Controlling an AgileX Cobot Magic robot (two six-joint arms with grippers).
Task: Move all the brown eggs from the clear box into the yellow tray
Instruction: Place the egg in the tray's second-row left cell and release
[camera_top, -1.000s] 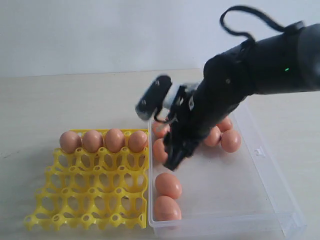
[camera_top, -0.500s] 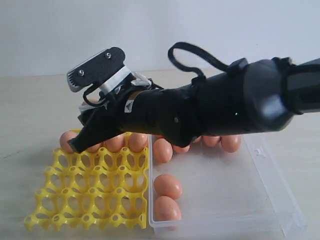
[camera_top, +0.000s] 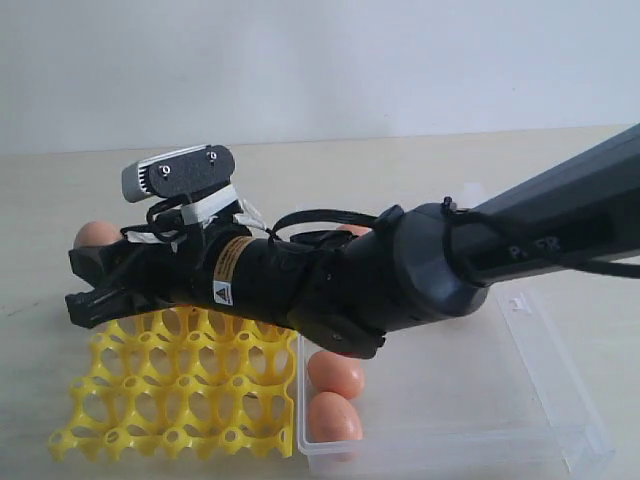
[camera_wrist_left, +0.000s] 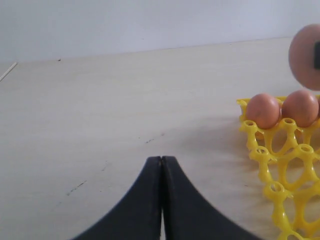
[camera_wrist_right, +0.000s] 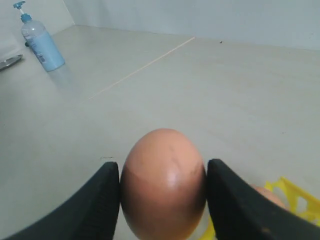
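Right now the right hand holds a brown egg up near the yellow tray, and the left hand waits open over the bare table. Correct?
Not quite. The left hand is shut, its jaws pressed together over the bare table, as the left wrist view shows. The rest holds: the right hand grips a brown egg up near the yellow tray.

More than two brown eggs (camera_top: 335, 372) lie in the clear box (camera_top: 540, 400) beside the yellow tray (camera_top: 160, 440).
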